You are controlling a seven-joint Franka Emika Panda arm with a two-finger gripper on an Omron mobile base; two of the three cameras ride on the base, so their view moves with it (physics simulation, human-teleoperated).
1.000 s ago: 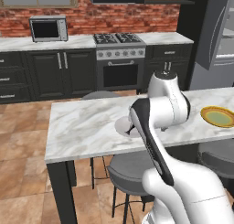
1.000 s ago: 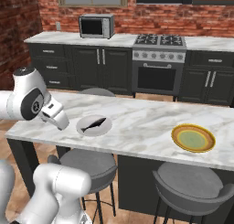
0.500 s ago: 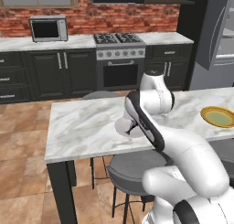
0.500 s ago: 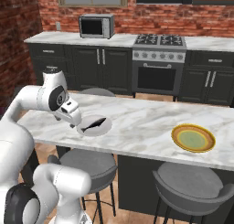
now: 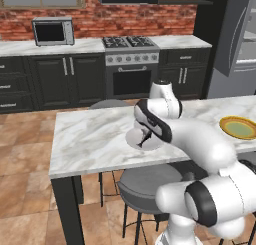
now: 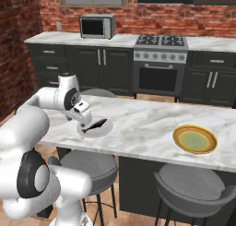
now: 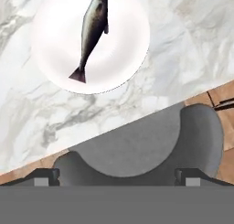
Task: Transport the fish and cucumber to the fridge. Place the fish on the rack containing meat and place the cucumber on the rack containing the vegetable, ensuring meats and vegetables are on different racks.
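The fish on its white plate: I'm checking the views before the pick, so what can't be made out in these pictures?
- Fish: the hand view's top edge cuts off its head.
- Fish, left base view: the arm covers part of the white plate.
- Fridge: the left base view's right edge cuts it off; its racks are not legible.
- Yellow plate: the left base view's right edge cuts it off.

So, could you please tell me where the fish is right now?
The fish lies on a white plate on the marble counter, near its stool-side edge, ahead of the jaws.
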